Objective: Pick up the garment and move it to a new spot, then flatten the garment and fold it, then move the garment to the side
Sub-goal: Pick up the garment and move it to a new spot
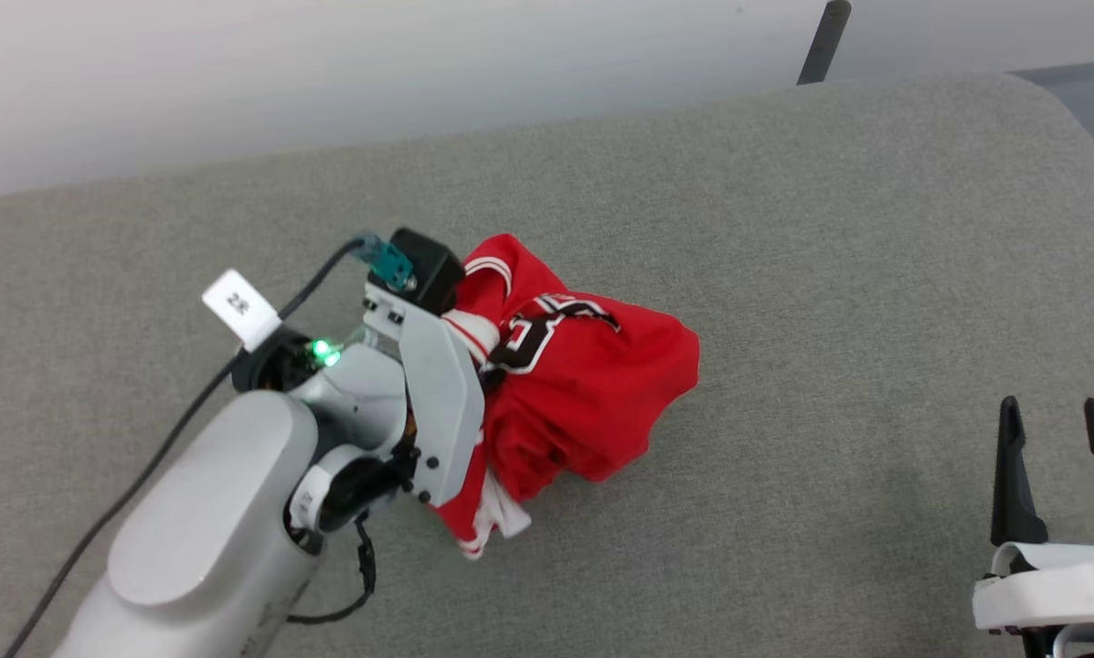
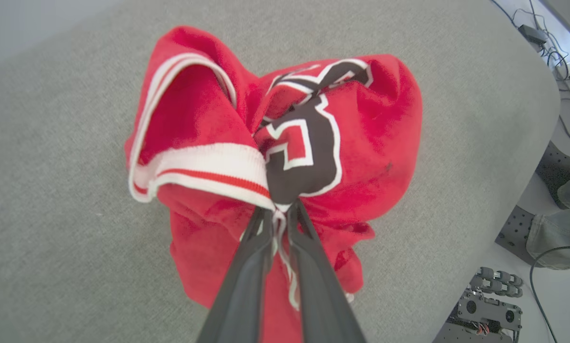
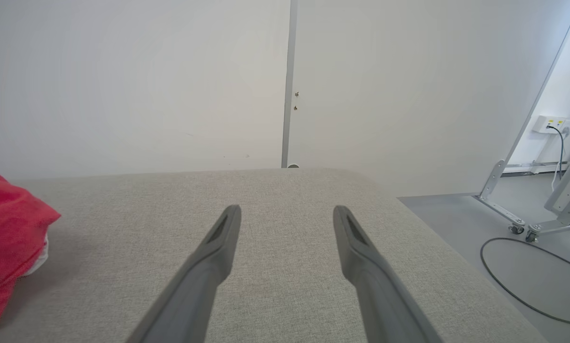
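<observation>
The red jersey [image 1: 592, 384] lies bunched left of centre on the grey upholstered surface [image 1: 830, 228]. The left gripper [image 2: 277, 212] pinches a fold of it between narrow fingers, probably for lifting. The right gripper [image 1: 1054, 416] hovers near right, spread wide, holding nothing.

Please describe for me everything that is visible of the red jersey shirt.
The garment is a red jersey shirt of soft knit-looking cloth, with white-and-red striped ribbed trim and black, white-outlined characters on it. It is crumpled into a bunch, not flattened. The left gripper is shut on a fold near the trim, and the bundle seems to rest on the grey fabric surface.
</observation>
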